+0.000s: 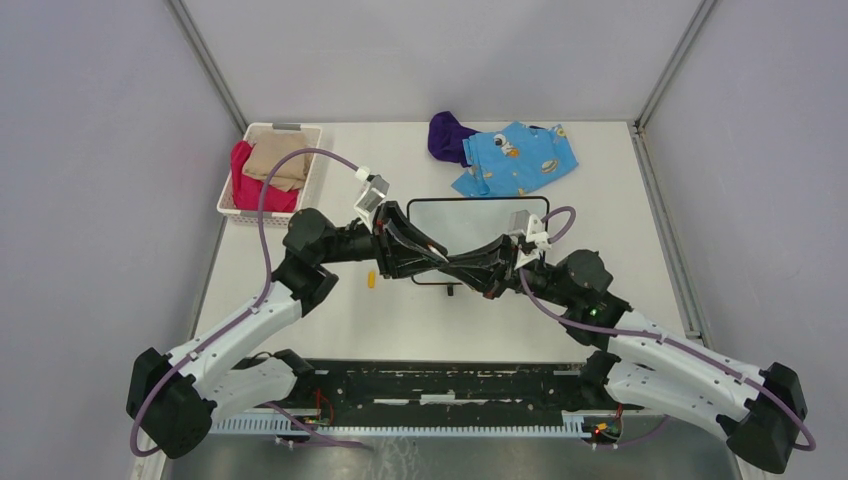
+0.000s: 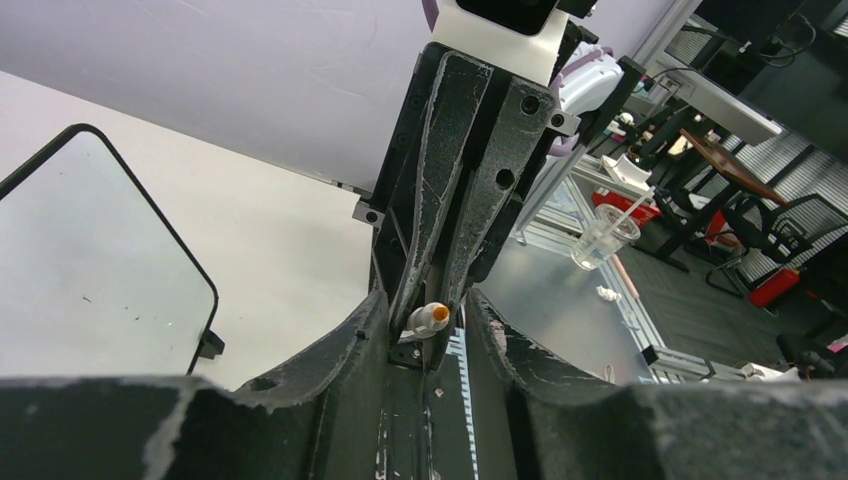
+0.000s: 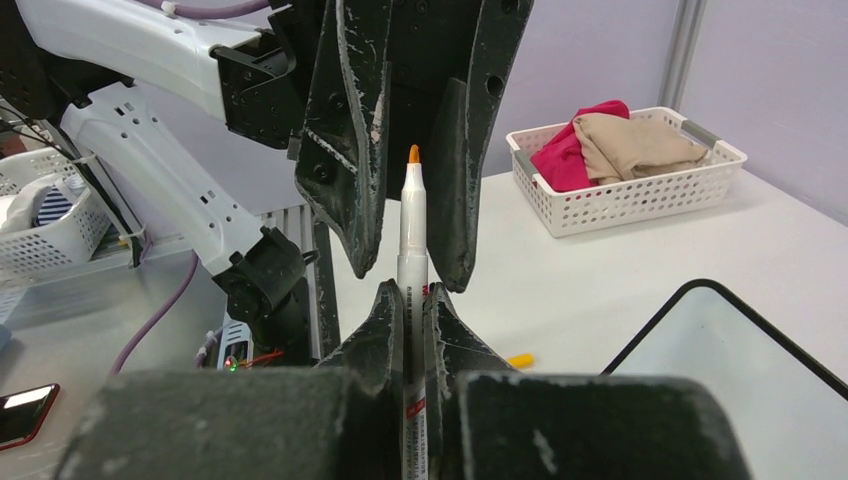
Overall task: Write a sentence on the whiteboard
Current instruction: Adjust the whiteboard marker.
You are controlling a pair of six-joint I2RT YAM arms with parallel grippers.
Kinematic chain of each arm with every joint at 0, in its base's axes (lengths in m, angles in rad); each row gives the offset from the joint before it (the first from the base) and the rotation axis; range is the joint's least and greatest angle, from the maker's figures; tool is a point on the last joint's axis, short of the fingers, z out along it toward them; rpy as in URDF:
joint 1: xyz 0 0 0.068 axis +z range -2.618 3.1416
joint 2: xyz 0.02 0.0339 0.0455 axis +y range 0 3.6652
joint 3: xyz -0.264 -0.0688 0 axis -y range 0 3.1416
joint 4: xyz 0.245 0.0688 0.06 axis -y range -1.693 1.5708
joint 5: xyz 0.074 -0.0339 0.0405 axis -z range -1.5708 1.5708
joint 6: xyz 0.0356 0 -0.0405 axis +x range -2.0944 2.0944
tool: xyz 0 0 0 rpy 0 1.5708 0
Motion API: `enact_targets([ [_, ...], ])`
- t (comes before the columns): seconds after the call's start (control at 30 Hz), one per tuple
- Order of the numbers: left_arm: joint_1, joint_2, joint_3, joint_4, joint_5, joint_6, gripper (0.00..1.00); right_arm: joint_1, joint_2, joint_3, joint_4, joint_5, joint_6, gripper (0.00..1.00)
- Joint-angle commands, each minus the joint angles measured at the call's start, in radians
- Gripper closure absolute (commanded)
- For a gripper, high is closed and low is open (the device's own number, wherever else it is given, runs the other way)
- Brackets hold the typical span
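Top view: high, behind arm bases, looking down over whole surface (image 1: 620, 225). Wrist views: close, each sighting along own jaws toward the other; both share marker (image 3: 412, 235), not same whiteboard (image 2: 95, 285) corner.

A white surface (image 1: 430, 320) fills the middle of the top view, bounded by grey walls. In the upper left of that frame a white perforated basket (image 1: 228, 200) stands on it at the far left corner, holding red and beige cloth. In the upper middle lie a purple cloth (image 1: 448, 137) and, touching it on the right, a blue patterned cloth (image 1: 515, 158). At the centre the whiteboard (image 1: 470, 215) lies flat, near the blue cloth but apart from it. A small orange cap (image 1: 371, 279) rests left of the whiteboard, apart from its frame.
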Motion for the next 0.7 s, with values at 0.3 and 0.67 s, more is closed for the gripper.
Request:
enact_targets([
  [0.3,-0.013,-0.001,0.035,0.053,0.026,0.012,0.98,-0.001,0.003,0.053,0.032,-0.018,-0.010,1.00],
  [0.67,-0.017,-0.010,0.022,0.313,-0.223,-0.227,0.98,-0.001,-0.122,0.037,0.012,0.188,0.047,0.35],
])
